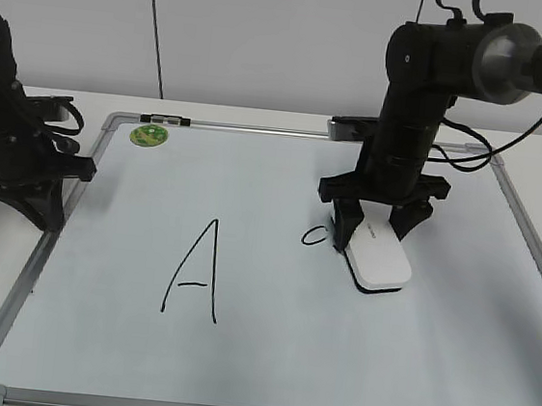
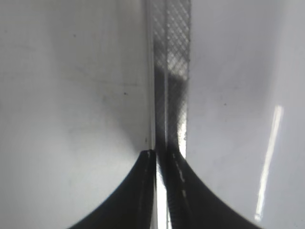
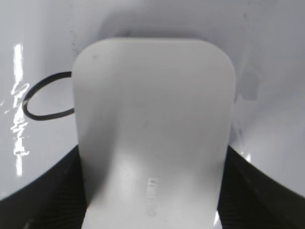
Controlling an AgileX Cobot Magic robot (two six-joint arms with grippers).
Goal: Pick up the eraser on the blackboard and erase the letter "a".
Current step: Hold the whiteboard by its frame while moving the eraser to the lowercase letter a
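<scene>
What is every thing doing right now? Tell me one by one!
Eraser: flat on the board, gripped, covering part of the small "a".
Big "A": whole, untouched.
Board: lying flat.
Magnet: stuck near the top-left corner.
Right gripper: shut on the eraser.
Left gripper: shut, empty, at the board's left edge.

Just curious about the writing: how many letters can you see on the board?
2: a capital A left of centre, and a small letter right of it, partly hidden by the white eraser.

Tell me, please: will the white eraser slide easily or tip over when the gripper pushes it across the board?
The eraser looks low and flat, so it probably will not tip. The blackboard appears glossy, so it likely slides easily. The right gripper clasps its smooth sides, so slipping is possible.
</scene>
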